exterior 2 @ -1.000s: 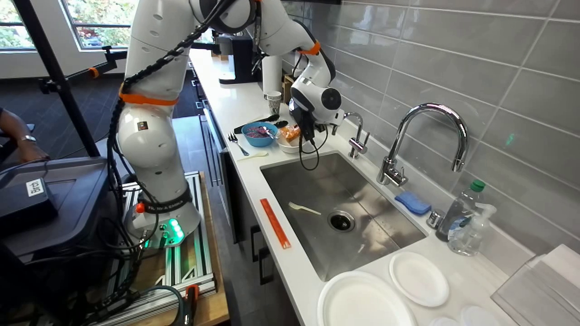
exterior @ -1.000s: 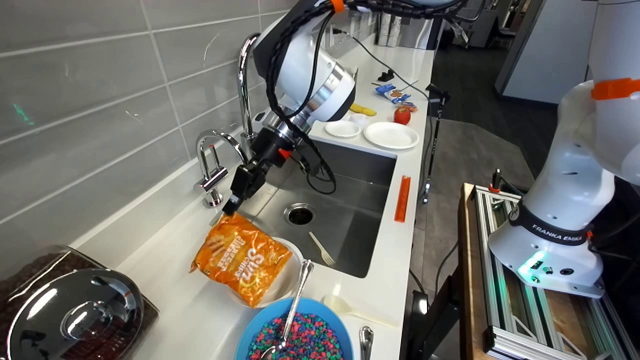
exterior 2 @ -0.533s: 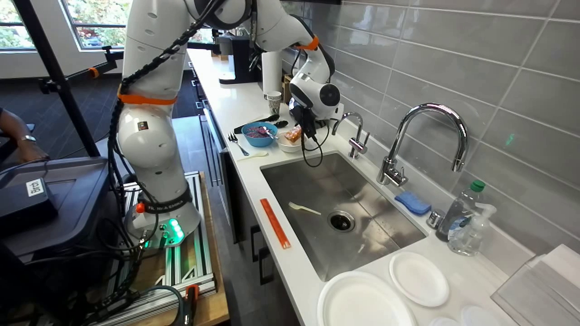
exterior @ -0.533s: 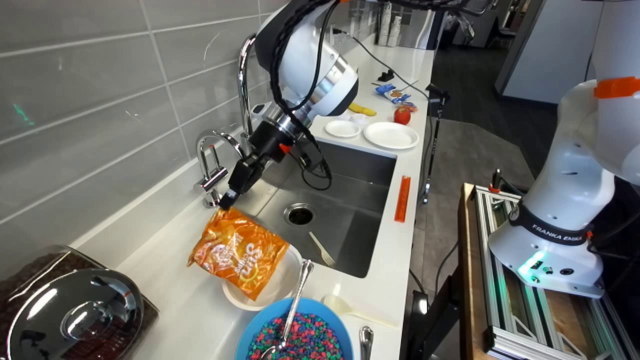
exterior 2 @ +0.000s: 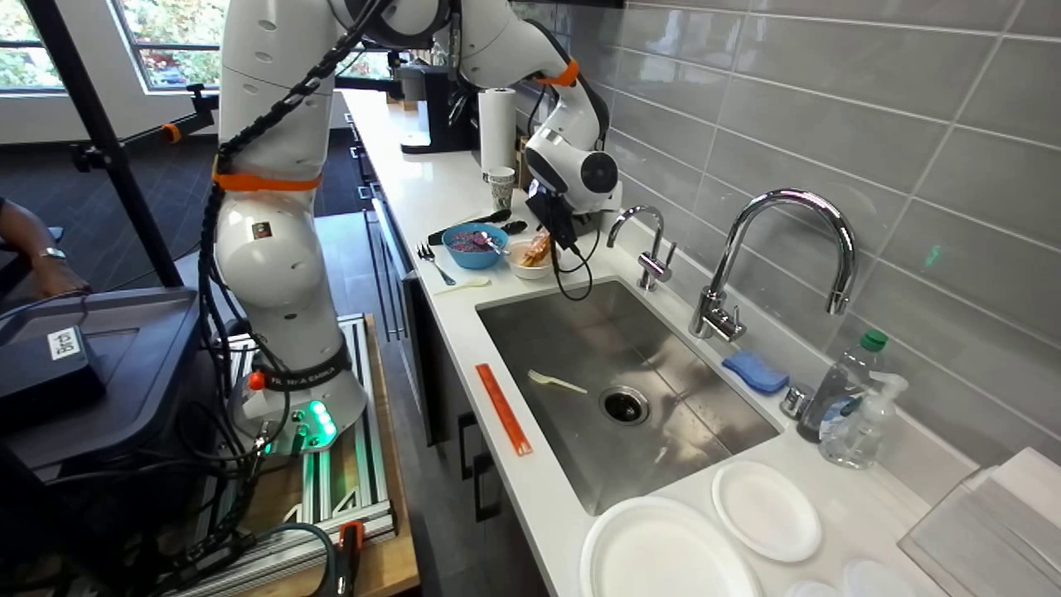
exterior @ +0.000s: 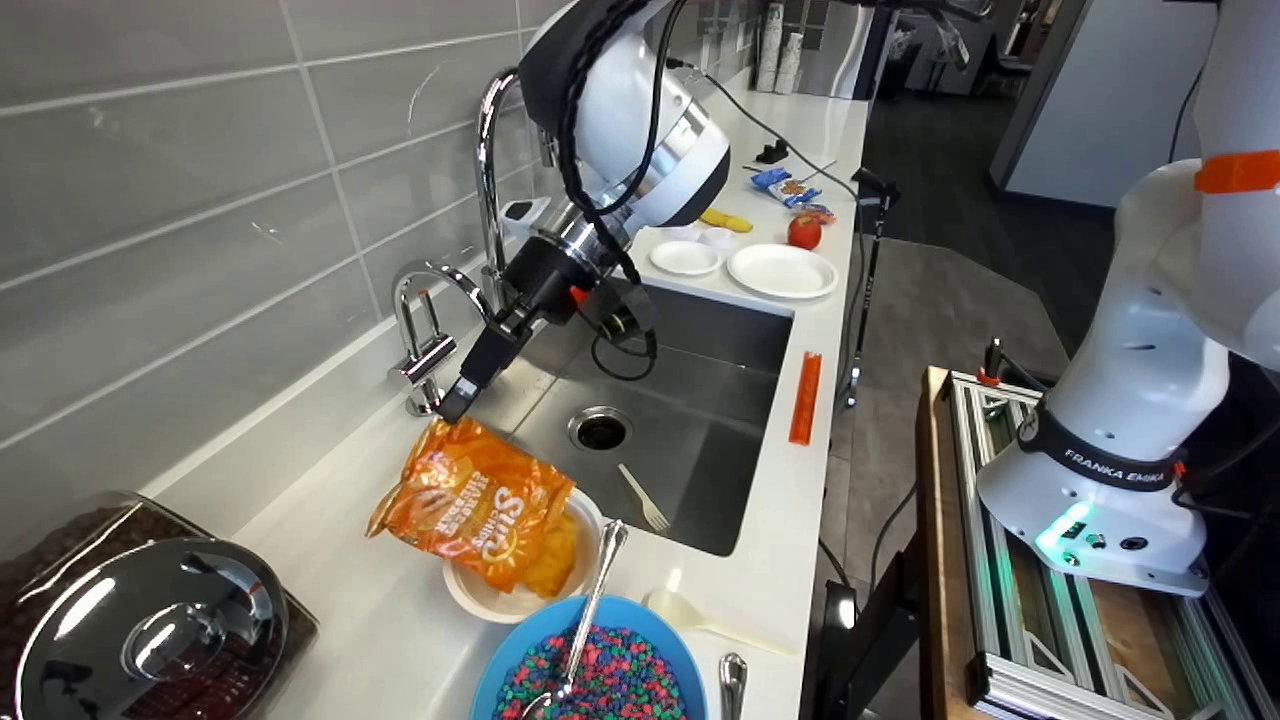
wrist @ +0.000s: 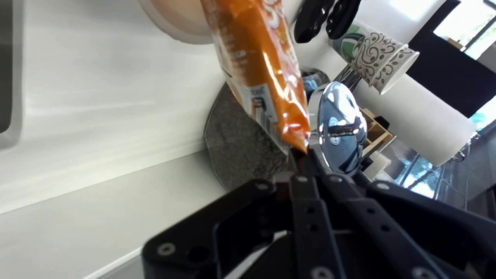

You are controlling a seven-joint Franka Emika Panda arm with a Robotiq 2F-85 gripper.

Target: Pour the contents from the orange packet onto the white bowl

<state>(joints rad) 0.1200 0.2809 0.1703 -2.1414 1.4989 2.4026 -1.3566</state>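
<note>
My gripper (exterior: 451,413) is shut on the top corner of the orange packet (exterior: 470,500). The packet hangs tilted over the white bowl (exterior: 475,598), its lower end at the bowl's right half. Orange-yellow snack pieces (exterior: 552,562) lie in the bowl at the packet's lower edge. The packet covers part of the bowl. In an exterior view the packet (exterior 2: 539,247) and bowl (exterior 2: 530,269) are partly behind the wrist. In the wrist view the packet (wrist: 259,58) runs up from the gripper (wrist: 304,155) toward the bowl (wrist: 184,33); its mouth is out of view.
A blue bowl (exterior: 492,655) of multicoloured bits with a metal spoon (exterior: 590,590) stands right beside the white bowl. The sink (exterior: 690,400) and a small tap (exterior: 425,365) are close to the arm. A lidded glass jar (exterior: 150,630) stands at the left.
The gripper and packet have moved slightly up and left in an exterior view. More of the bowl shows, and snack pieces now appear in it where bare white showed half a second ago.
</note>
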